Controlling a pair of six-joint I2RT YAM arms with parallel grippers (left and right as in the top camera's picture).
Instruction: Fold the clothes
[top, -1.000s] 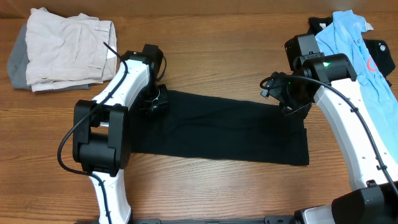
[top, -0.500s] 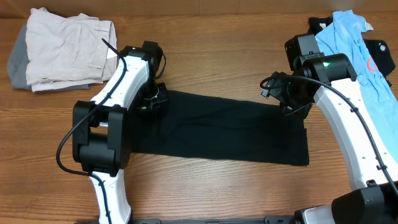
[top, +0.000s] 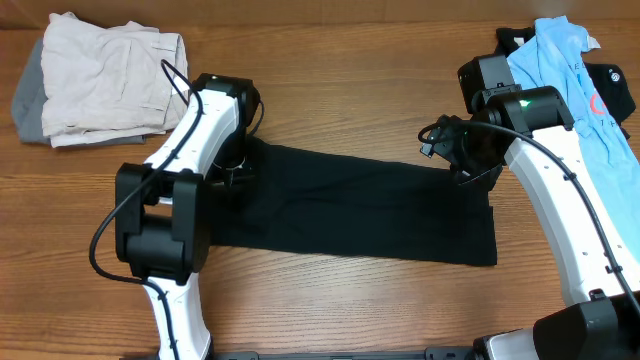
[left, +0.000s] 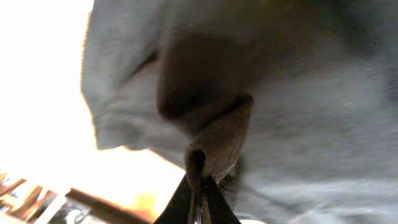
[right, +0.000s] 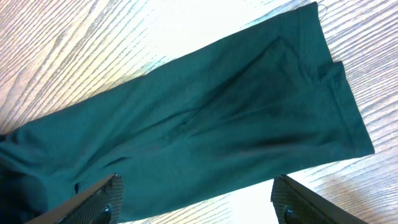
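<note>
**Overhead: left gripper (top: 235, 165) pinching the black shirt (top: 350, 215), right gripper (top: 465, 165) standing wide at the other end**

The black shirt is lying as a long folded band across the middle of the wooden table (top: 350, 90), running from the left arm to the right arm. The left gripper is sitting at the band's upper left corner. In the left wrist view its fingers (left: 186, 202) are pressing together on a raised fold of the fabric (left: 217, 143), with cloth filling most of the picture behind it.

The right gripper is hanging over the band's upper right corner. In the right wrist view its two fingers (right: 106, 199) are standing far apart with nothing between them, and the shirt (right: 205, 124) is stretching away flat on the wood beyond them. The fingertips are not touching the cloth.

The light blue polo (top: 570, 70) is lying at the table's far right corner, partly under the right arm, well apart from the black shirt. A beige garment (top: 105, 80) is resting folded at the far left corner, on top of a grey garment (top: 25, 100) that is showing along its left edge.
</note>
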